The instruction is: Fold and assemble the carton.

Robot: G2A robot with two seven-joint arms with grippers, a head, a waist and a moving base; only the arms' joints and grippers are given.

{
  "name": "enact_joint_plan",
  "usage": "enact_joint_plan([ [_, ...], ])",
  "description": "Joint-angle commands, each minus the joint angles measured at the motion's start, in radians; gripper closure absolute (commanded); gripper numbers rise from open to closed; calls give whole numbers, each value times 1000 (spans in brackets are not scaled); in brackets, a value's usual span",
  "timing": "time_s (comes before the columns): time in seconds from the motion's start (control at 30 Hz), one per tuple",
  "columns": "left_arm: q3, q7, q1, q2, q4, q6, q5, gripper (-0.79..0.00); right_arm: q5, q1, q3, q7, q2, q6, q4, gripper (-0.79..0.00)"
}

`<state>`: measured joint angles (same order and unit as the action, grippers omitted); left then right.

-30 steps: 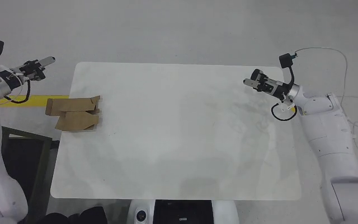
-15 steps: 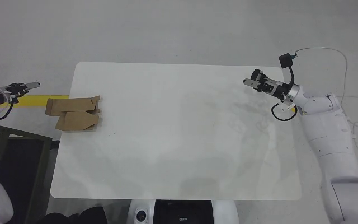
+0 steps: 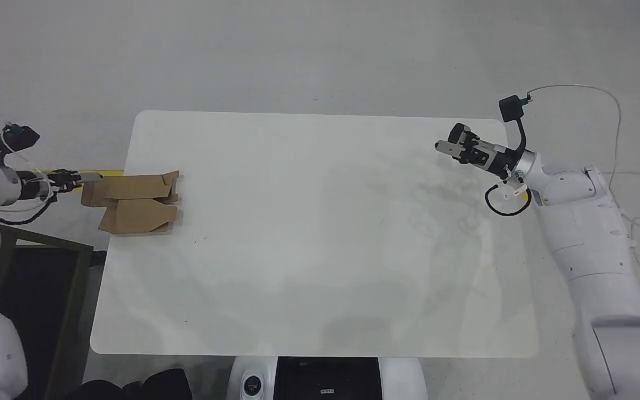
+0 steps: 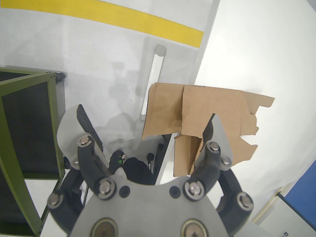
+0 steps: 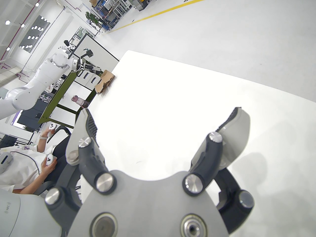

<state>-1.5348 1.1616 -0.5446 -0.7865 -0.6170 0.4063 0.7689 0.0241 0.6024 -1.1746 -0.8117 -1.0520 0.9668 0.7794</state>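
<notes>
Carton [image 3: 135, 202] flat at table [image 3: 320, 250] edge, left tool [image 4: 147, 112] released beside it, right tool [image 3: 442, 147] released.

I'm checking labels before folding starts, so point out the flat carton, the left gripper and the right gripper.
carton [image 4: 197, 107], left wrist view, on its broad brown panel.
left gripper [image 4: 147, 111], left wrist view, midway between its open fingertips.
right gripper [image 5: 161, 110], right wrist view, midway between its open fingertips.
</notes>
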Motion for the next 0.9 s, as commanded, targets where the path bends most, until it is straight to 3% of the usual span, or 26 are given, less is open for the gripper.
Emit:
enact_joint_plan([
  [0.0,21,-2,0,-3,3,-10,16,-748,0,0,0,0,0,0,0,-785],
  [0.17,60,-22,9,-4,1,-17,67,-594,0,0,0,0,0,0,0,-785],
  [0.27,85,-24,10,-10,-5,-22,73,-372,0,0,0,0,0,0,0,-785],
  [0.3,96,-18,10,-12,-10,-20,79,-345,0,0,0,0,0,0,0,-785],
  [0.53,121,-34,19,-15,-3,-36,77,-219,0,0,0,0,0,0,0,-785],
  [0.8,159,-31,21,-21,-6,-43,84,-209,0,0,0,0,0,0,0,-785],
  [0.83,160,-33,22,-21,-3,-44,81,-194,0,0,0,0,0,0,0,-785],
  [0.87,160,-35,23,-21,0,-44,75,-99,0,0,0,0,0,0,0,-785],
])
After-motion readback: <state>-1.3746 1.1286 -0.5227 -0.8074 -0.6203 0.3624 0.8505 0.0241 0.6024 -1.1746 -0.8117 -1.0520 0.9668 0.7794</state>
